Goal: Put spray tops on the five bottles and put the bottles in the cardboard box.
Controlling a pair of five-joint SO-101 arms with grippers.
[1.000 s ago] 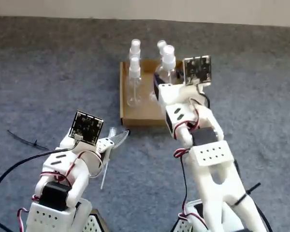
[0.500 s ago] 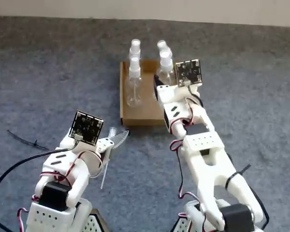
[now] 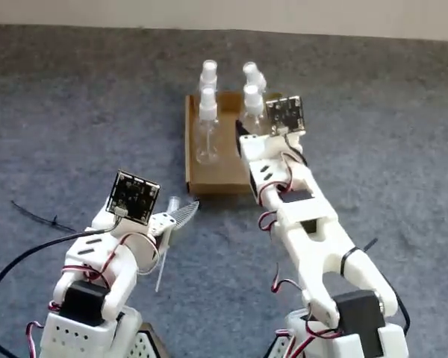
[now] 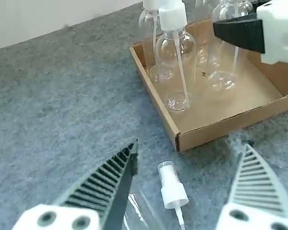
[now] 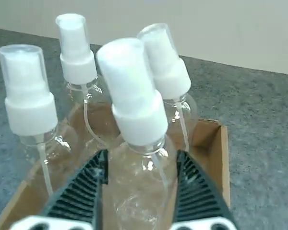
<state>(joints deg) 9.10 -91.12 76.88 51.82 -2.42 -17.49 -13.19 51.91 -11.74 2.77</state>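
Observation:
My right gripper [image 3: 248, 134] [image 5: 140, 163] is shut on a clear bottle [image 5: 134, 191] with a white spray top [image 3: 252, 97], held upright in the right half of the cardboard box [image 3: 222, 170] [image 5: 212, 139]. Three more capped bottles [image 5: 28, 103] [image 5: 77, 55] [image 5: 167, 64] stand close around it in the box. My left gripper [image 3: 175, 216] [image 4: 189, 146] hangs open over the carpet in front of the box [image 4: 201, 134]. A loose spray top [image 4: 173, 191] [image 3: 172, 203] with its thin tube lies between the fingers. A clear shape beside it could be a bottle; I cannot tell.
A black cable tie [image 3: 41, 218] lies on the grey carpet at the left. The right arm's other finger [image 4: 240, 33] reaches over the box. Open carpet lies to both sides of the box.
The right arm has stretched forward and lowered its bottle toward the box, among the other bottles. The left arm has not moved.

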